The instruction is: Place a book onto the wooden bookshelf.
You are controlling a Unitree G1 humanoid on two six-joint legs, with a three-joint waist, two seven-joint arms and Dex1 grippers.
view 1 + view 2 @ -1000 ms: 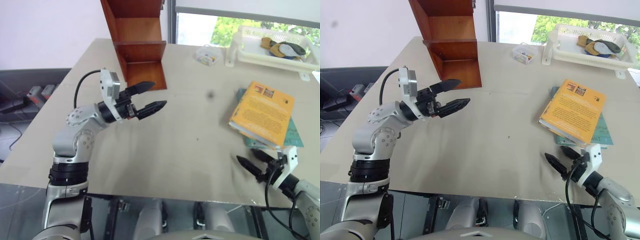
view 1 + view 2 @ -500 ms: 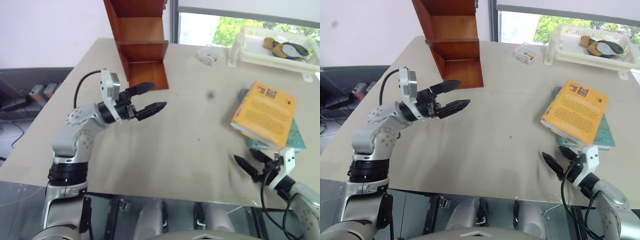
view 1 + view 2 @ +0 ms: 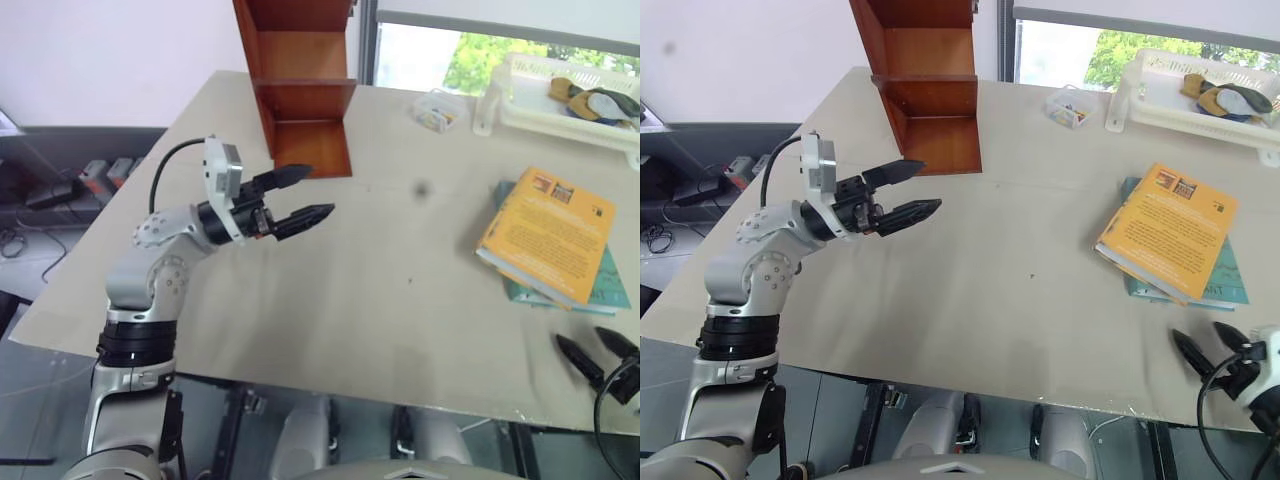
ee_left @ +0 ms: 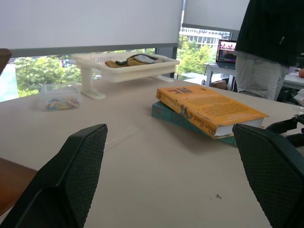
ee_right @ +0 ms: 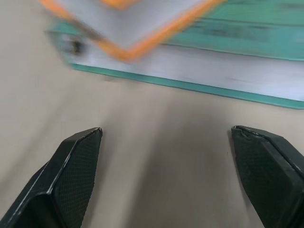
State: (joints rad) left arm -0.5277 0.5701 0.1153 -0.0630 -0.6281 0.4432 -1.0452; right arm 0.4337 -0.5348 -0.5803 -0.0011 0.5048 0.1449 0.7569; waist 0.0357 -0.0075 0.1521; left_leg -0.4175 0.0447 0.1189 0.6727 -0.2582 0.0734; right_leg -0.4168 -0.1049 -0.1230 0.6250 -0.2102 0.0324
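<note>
The thick orange-yellow book (image 3: 547, 232) lies flat on a thinner teal book (image 3: 612, 291) at the table's right side. At the table's far left edge stands the reddish-brown wooden bookshelf (image 3: 300, 90) with open compartments. My left gripper (image 3: 320, 190) hovers open and empty above the table, just in front of the shelf's lowest compartment, pointing right toward the books. Low at the table's front right edge, my right gripper (image 3: 580, 338) is open and empty, a short way in front of the books. In the right wrist view the book's corner (image 5: 128, 45) lies ahead of the fingers (image 5: 71, 175).
A white plastic tray (image 3: 520, 105) with some items in it stands at the far right. A small clear box (image 3: 437, 109) sits between the tray and the shelf. In the left wrist view a person (image 4: 270, 47) stands beyond the table.
The right gripper has drawn away to the right and back toward the table's front edge, away from the books. The camera has turned, shifting the whole scene. The left gripper has stayed put.
</note>
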